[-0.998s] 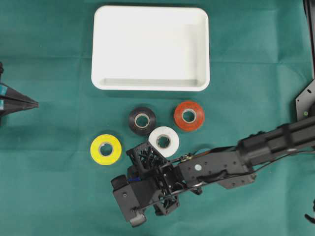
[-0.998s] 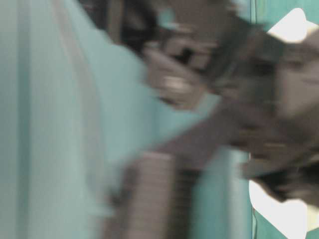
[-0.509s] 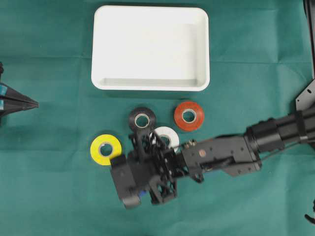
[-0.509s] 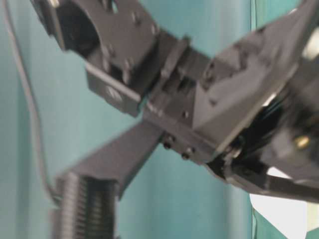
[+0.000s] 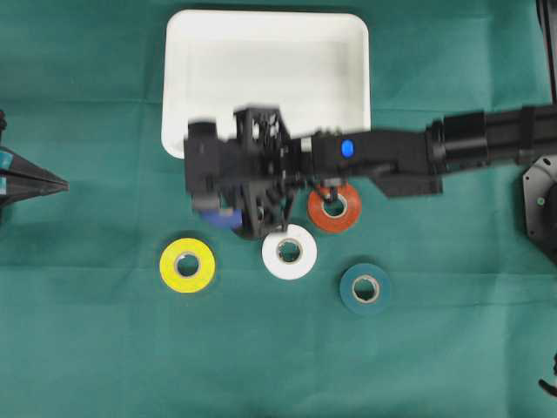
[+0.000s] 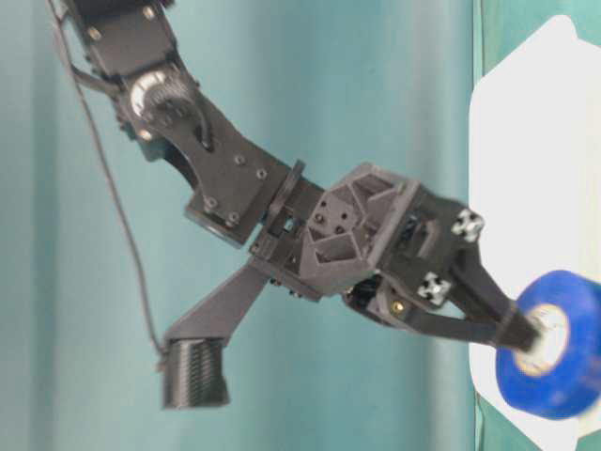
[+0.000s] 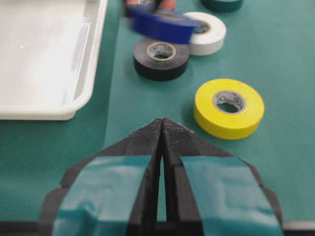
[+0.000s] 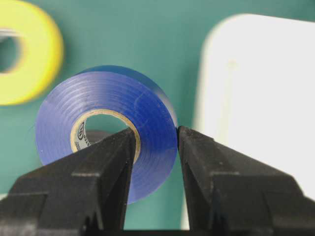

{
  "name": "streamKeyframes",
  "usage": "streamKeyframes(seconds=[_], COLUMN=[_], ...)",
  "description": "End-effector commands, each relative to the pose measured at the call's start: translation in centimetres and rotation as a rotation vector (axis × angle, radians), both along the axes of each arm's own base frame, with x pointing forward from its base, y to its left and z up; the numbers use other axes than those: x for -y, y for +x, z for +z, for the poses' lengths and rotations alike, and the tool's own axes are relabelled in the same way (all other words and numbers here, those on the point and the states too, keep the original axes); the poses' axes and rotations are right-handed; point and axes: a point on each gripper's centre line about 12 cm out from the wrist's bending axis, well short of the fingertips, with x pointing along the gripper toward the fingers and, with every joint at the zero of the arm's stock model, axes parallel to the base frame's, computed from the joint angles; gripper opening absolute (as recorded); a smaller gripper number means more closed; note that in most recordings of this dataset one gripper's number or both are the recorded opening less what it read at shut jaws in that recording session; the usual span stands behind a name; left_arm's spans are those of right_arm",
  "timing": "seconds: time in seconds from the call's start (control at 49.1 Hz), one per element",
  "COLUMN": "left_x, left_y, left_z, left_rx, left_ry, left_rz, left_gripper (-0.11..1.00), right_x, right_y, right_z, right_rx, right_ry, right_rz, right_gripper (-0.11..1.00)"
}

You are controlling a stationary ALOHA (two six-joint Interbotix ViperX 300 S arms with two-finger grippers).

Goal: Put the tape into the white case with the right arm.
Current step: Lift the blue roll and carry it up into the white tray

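Blue tape [image 8: 106, 128] hangs clamped in claw [image 8: 153, 142] above green cloth [image 5: 452, 348].

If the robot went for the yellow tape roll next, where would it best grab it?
Probably across the ring wall, from straight above. The yellow tape roll lies flat on the green cloth with its hole facing up, so one jaw could drop into the core and the other outside, much as the right gripper pinches the blue roll now.
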Motion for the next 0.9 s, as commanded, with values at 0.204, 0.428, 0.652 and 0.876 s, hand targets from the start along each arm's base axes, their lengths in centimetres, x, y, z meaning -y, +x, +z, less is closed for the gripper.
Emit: streamKeyframes(seconds=[0.204,0.428,0.652,0.876], left_x=[0.0,0.0,0.0,0.0], left_y=[0.1,0.1,0.1,0.1], left_z=[0.3,0.3,0.3,0.3], left_rx=[0.006,0.006,0.006,0.006], left_ry=[-0.002,-0.002,-0.002,-0.002], left_rz=[-0.003,-0.003,-0.003,-0.003], left_gripper=[0.0,0.0,0.0,0.0], right_x=[6.7,9.2,10.1,9.7], right_y=[-0.4,-1.2,-2.4,-4.3], right_z=[3.3,2.9,1.8,1.4], right_rx=[0.1,0.091,0.054,0.031], right_ry=[-0.048,-0.049,-0.045,-0.041], right_rz=[-0.111,-0.165,-0.19,-0.191], right_gripper=[0.01,0.01,0.01,0.01])
